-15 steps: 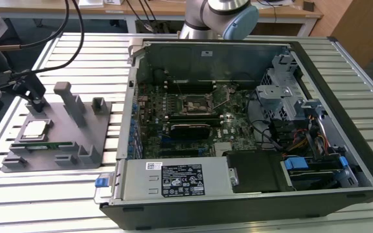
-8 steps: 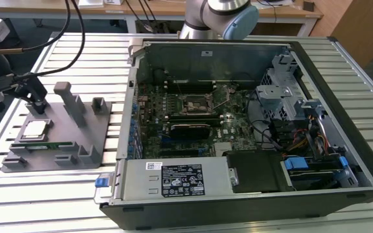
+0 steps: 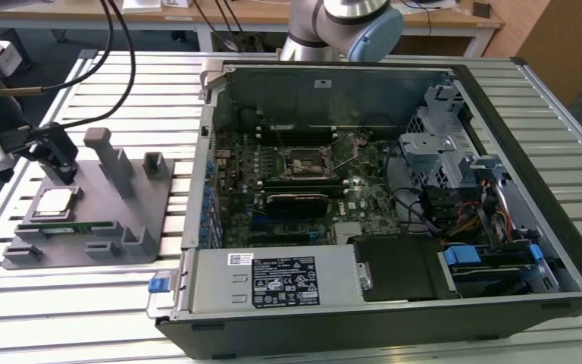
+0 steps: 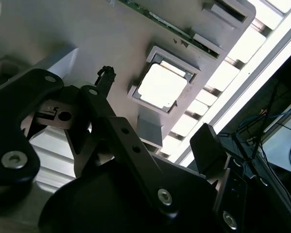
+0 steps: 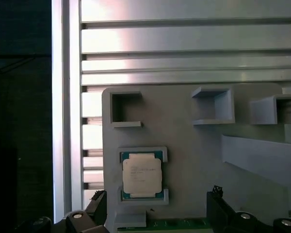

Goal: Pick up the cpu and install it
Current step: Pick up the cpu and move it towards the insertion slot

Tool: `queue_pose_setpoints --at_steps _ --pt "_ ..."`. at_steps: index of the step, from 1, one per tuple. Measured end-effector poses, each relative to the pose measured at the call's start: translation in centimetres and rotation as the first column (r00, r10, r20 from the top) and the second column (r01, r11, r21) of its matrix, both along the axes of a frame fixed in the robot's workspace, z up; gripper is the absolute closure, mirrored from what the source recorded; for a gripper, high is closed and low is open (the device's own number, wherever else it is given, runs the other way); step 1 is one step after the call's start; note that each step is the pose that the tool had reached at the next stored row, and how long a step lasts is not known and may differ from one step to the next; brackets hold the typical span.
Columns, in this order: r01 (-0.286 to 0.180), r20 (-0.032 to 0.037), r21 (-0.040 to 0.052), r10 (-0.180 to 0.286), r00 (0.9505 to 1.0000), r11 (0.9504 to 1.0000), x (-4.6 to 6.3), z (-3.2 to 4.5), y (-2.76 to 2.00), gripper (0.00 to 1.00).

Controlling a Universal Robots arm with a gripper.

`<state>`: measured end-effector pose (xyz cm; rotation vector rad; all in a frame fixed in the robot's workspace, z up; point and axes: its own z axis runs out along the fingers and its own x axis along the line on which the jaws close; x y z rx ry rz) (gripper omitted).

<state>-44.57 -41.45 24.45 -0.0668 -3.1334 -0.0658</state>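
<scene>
On the slatted table [image 3: 89, 303], an open computer case [image 3: 270, 284] is seen beside a grey fixture [image 3: 104, 193]. Above the fixture the pincer [image 3: 64, 171] is spread, with nothing pinched. The cpu [image 5: 141, 177] is seated in its fixture pocket, untouched. The pick-up step is judged in hand; fingers squared astride the chip's edges would be called for.
</scene>
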Motion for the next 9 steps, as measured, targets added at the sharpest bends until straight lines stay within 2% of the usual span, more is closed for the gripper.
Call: queue_pose_setpoints --at_steps 9 --pt "-0.001 -0.0001 0.0 0.001 1.0 1.0 -0.3 -1.46 0.0 0.11"
